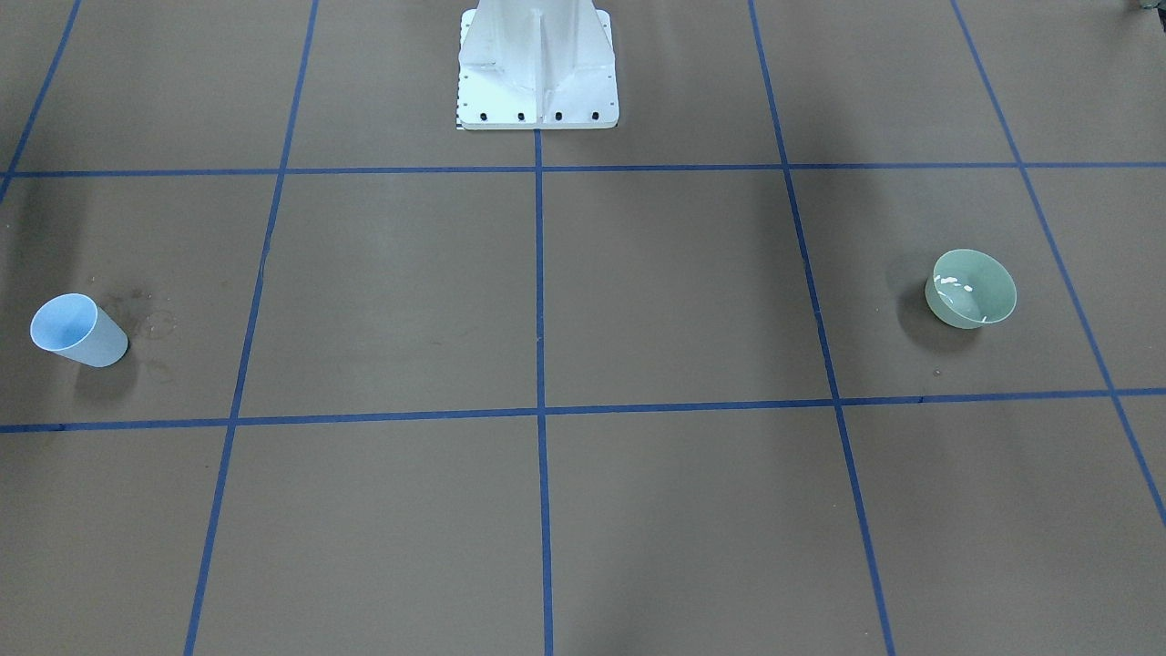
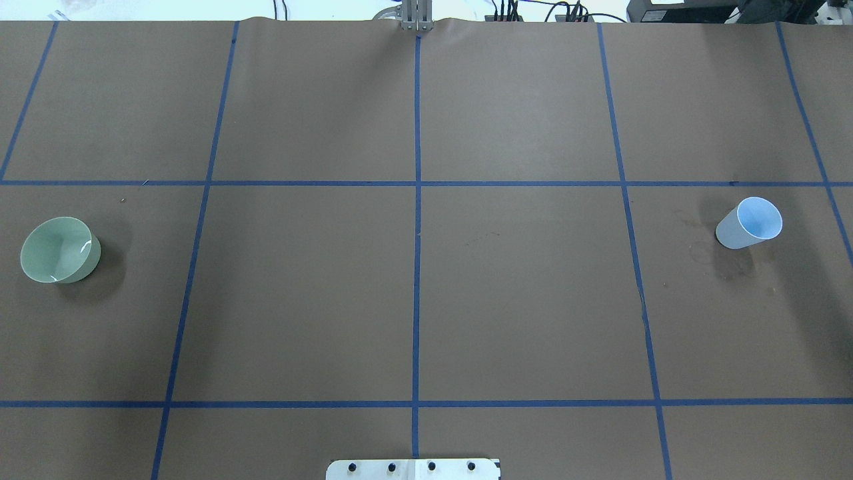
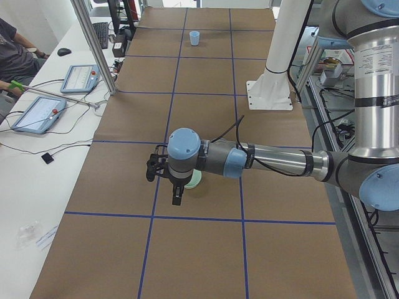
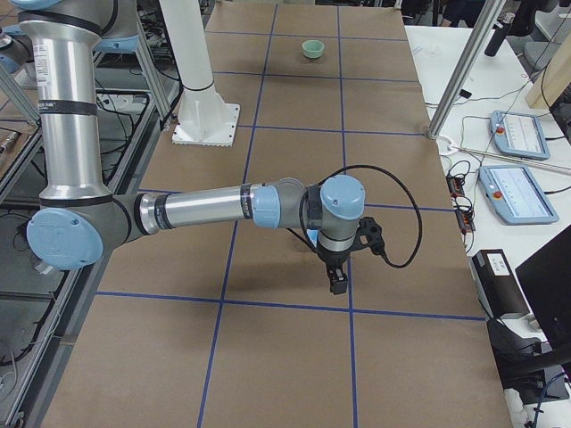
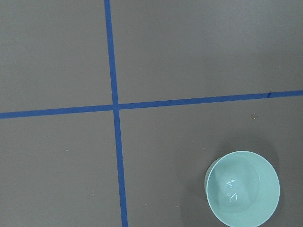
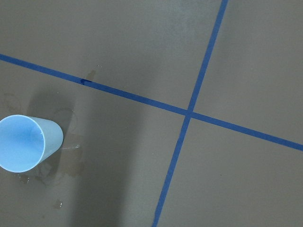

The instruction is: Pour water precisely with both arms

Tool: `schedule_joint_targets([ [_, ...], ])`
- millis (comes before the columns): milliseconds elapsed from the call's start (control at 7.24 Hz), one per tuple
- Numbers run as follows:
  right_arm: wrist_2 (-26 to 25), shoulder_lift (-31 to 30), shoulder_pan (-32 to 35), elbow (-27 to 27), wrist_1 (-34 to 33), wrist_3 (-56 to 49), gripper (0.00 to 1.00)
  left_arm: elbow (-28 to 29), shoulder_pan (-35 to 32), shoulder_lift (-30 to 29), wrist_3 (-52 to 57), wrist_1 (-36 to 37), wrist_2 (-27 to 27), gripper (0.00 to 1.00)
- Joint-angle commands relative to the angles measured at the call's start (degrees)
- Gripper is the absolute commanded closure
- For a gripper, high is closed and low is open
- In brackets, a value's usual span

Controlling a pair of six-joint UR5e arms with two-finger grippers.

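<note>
A pale green bowl point(image 1: 971, 289) stands upright on the robot's left side of the table; it also shows in the overhead view point(image 2: 58, 250) and the left wrist view point(image 5: 243, 188). White glints in its bottom mark a little water point(image 5: 232, 189). A light blue cup point(image 1: 79, 330) stands upright on the robot's right side, also in the overhead view point(image 2: 748, 223) and the right wrist view point(image 6: 27, 143). My left gripper point(image 3: 177, 198) hangs above the table beside the bowl. My right gripper point(image 4: 338, 282) hangs above the cup's area. I cannot tell whether either is open or shut.
The brown paper table cover point(image 2: 520, 287) carries a blue tape grid. Wet stains point(image 6: 66, 163) lie around the cup. The white bolted pedestal point(image 1: 537, 68) stands at the robot's edge. Tablets point(image 3: 40, 113) and a seated person point(image 3: 12, 50) are beyond the far edge.
</note>
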Motion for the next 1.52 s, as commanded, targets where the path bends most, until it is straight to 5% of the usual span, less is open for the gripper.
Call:
schedule_joint_targets([
  [0, -0.14, -0.16, -0.05, -0.44, 0.08, 0.18, 0.01, 2.50, 0.37, 0.33, 0.13, 0.25, 1.58, 0.00],
  [415, 0.30, -0.42, -0.23, -0.62, -0.10, 0.44, 0.01, 4.02, 4.16, -2.83, -0.49, 9.12, 2.63, 0.00],
  [1382, 2.41, -0.51, -0.66, -3.60, -0.19, 0.45, 0.01, 5.25, 4.07, -2.48, -0.58, 8.69, 2.11, 0.00],
])
